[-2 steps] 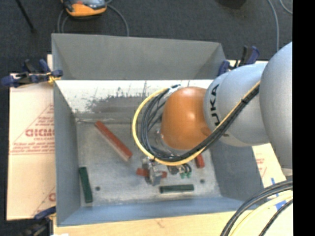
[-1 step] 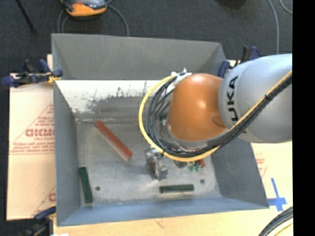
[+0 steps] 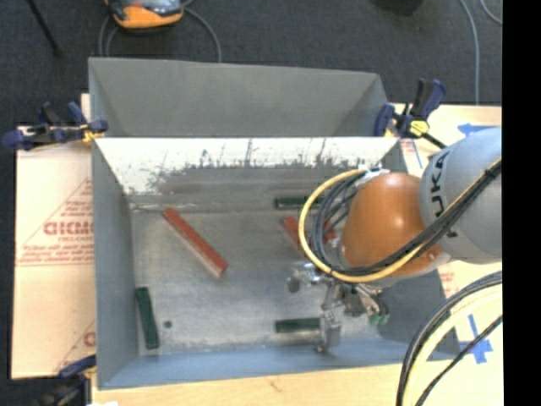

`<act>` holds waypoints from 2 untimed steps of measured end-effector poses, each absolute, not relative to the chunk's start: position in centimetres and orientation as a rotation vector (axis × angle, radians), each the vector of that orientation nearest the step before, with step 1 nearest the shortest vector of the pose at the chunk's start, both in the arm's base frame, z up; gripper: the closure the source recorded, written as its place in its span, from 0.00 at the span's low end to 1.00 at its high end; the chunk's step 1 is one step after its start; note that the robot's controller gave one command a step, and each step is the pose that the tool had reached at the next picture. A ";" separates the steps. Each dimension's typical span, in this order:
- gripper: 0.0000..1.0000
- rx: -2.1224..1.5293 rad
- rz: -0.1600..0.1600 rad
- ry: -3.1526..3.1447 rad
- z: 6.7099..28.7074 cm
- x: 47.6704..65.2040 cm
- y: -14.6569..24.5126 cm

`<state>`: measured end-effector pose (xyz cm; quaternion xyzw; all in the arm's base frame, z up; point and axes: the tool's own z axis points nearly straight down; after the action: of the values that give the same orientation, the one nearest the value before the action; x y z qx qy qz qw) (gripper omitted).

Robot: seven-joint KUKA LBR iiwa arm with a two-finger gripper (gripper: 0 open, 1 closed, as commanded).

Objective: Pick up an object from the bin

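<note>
First, green bar [image 3: 146, 317] by left wall of bin [image 3: 110, 269]; orange bar [image 3: 194, 242] mid-floor; both well apart from arm [image 3: 473, 201]. Dark bar [image 3: 296, 326] lies along front wall, end effector [image 3: 326, 328] at its right end; open or closed, cannot tell. Risk: end-on grip lets bar pivot or slip; wall so near may block or scrape end effector.

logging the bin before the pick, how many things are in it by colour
red bars: 2, one partly behind the arm
dark green bars: 3
total: 5 in view
</note>
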<state>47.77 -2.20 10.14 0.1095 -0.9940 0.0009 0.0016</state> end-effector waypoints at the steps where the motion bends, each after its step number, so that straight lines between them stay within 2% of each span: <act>1: 0.00 0.351 0.002 -3.123 10.4 47.9 -2.0; 2: 1.00 0.596 0.004 -3.090 7.1 47.4 -4.2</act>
<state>47.40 -4.17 7.07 0.1893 -0.9819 0.0011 -0.0029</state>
